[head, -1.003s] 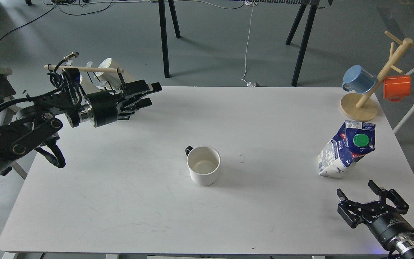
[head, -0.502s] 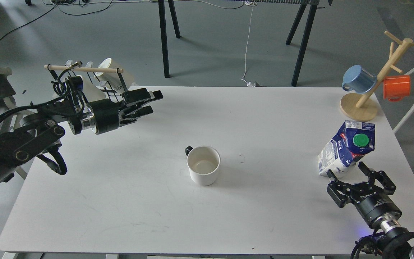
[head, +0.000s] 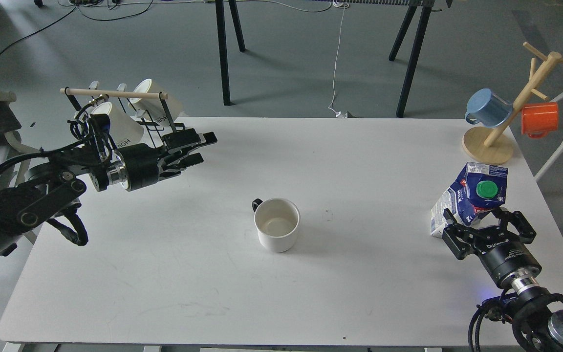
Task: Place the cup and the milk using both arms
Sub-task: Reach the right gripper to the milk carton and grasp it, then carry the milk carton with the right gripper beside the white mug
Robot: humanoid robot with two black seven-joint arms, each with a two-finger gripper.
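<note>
A white cup (head: pixel 276 225) with a black handle stands upright at the middle of the white table (head: pixel 164 274). A blue and white milk carton (head: pixel 469 198) with a green cap stands upright near the right edge. My right gripper (head: pixel 483 224) is open, with its fingers on either side of the carton's lower part. I cannot tell whether they touch it. My left gripper (head: pixel 202 147) is open and empty above the table's back left, well left of and behind the cup.
A wooden mug tree (head: pixel 489 144) with a blue mug (head: pixel 487 107) and an orange mug (head: pixel 539 119) stands at the back right corner. A rack with white cups (head: pixel 115 122) stands behind my left arm at the back left.
My right gripper has moved forward up to the carton, so its fingers now flank it. The carton has shifted slightly left. My left gripper has dropped lower and drawn back a little.
</note>
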